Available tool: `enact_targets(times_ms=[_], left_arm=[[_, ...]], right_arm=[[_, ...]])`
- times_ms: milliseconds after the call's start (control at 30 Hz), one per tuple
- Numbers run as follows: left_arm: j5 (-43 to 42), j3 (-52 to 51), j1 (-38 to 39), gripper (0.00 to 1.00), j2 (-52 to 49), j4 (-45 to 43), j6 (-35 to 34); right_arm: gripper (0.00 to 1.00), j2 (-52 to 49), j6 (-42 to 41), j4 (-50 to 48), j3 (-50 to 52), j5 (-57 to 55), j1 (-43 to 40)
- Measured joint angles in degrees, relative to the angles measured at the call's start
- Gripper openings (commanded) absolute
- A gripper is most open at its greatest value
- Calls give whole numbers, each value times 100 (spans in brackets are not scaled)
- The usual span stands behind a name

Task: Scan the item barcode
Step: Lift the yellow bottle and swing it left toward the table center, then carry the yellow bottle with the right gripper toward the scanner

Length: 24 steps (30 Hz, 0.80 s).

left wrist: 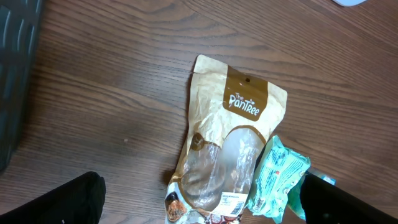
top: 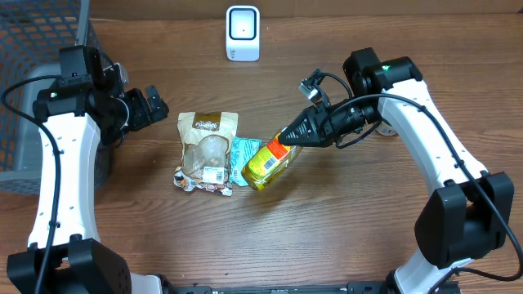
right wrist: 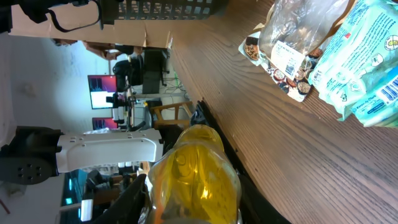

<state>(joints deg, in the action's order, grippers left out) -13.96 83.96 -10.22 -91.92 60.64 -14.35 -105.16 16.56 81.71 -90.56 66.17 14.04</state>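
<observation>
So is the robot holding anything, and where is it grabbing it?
Yes. The right gripper holds the yellow bottle by its top end, near the cap. The left gripper is open and holds nothing.

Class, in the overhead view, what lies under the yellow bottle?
A teal packet lies partly beneath the yellow bottle held by the right pincer. The part of the packet under the bottle is hidden.
</observation>
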Motion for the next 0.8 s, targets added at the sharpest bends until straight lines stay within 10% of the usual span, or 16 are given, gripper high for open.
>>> enact_targets(times_ms=[467, 800], left_arm=[[0, 0, 0, 100, 0, -2, 0], [0, 0, 0, 100, 0, -2, 0]], right_arm=[[10, 0, -179, -219, 0, -643, 356], [11, 0, -2942, -1731, -11, -3952, 1670]])
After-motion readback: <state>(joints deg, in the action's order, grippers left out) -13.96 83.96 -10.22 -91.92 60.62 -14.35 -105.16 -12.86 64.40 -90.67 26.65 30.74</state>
